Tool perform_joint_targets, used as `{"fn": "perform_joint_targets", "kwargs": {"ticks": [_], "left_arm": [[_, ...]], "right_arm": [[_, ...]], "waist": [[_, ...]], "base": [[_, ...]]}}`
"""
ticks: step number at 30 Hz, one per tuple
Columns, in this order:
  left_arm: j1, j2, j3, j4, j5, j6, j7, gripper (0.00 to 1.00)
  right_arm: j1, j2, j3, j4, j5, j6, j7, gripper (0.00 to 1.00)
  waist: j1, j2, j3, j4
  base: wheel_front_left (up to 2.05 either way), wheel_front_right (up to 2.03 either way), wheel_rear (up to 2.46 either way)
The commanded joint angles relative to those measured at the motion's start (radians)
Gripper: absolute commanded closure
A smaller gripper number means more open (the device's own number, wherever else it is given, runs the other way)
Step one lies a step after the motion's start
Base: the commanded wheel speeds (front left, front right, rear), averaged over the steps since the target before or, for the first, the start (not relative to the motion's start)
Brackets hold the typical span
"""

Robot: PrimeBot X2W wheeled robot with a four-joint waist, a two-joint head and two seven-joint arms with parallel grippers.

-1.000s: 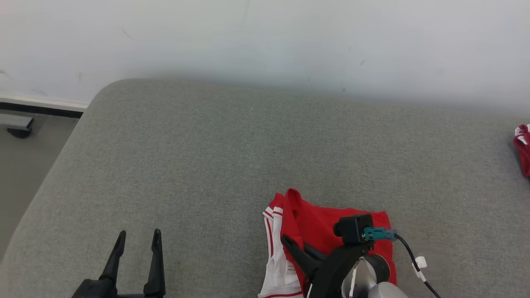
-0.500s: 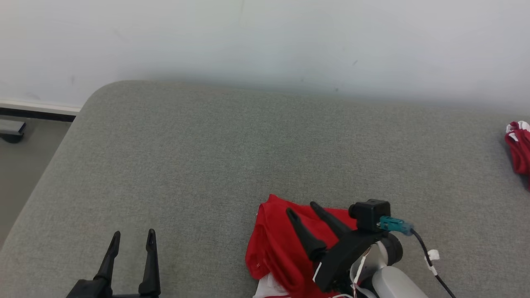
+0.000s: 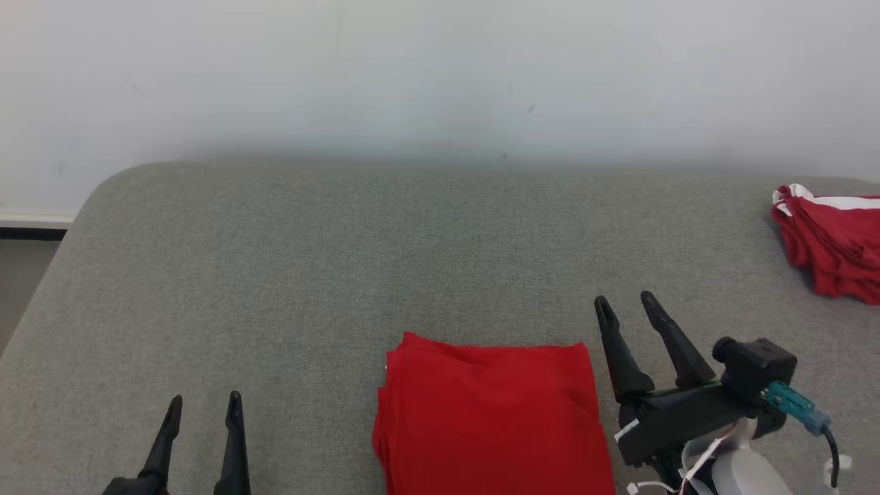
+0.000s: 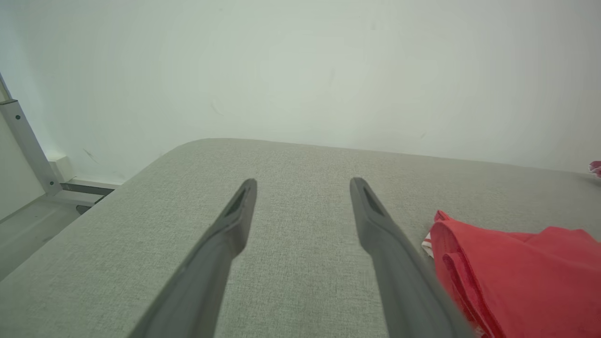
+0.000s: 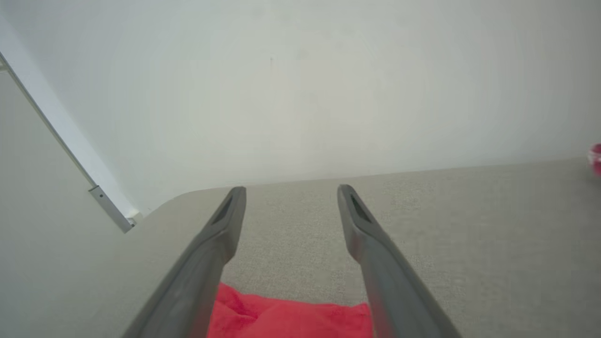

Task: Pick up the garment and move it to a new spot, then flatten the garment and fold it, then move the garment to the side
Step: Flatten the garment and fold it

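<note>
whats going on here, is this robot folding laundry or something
A two-armed robot is working on a red garment, which lies folded as a neat rectangle near the front of the grey padded surface. Its right claw hovers open just beside the garment's right edge, holding nothing. Its left claw is open and empty off to the left. Another red and white garment sits bunched at the far right.

overhead head view, low wrist views, common red garment [image 3: 491, 412]
</note>
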Motion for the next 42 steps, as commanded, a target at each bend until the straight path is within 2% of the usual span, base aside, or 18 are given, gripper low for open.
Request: {"fn": "perform_joint_targets", "kwargs": {"ticks": [1,19,33,42], "left_arm": [[0.011,0.005,0.009,-0.006,0.008,0.001,-0.003,0.0],[0.05,0.003,0.032,-0.048,0.035,0.004,-0.003,0.0],[0.089,0.039,0.032,-0.092,0.03,0.003,-0.003,0.0],[0.086,0.04,0.023,-0.071,0.037,0.002,-0.003,0.0]], "right_arm": [[0.033,-0.009,-0.013,-0.021,-0.015,-0.002,-0.017,0.0],[0.274,0.008,-0.142,-0.14,-0.12,-0.003,-0.134,0.0],[0.324,0.052,-0.182,-0.162,-0.181,-0.003,-0.146,0.0],[0.325,0.062,-0.195,-0.173,-0.209,-0.003,-0.124,0.0]], "waist": [[-0.0001,0.0,-0.007,-0.027],[-0.0001,0.0,-0.033,-0.106],[-0.0001,0.0,-0.048,-0.088],[-0.0001,0.0,-0.049,-0.069]], "base": [[0.0,0.0,0.0],[0.0,0.0,0.0],[0.0,0.0,0.0],[0.0,0.0,0.0]]}}
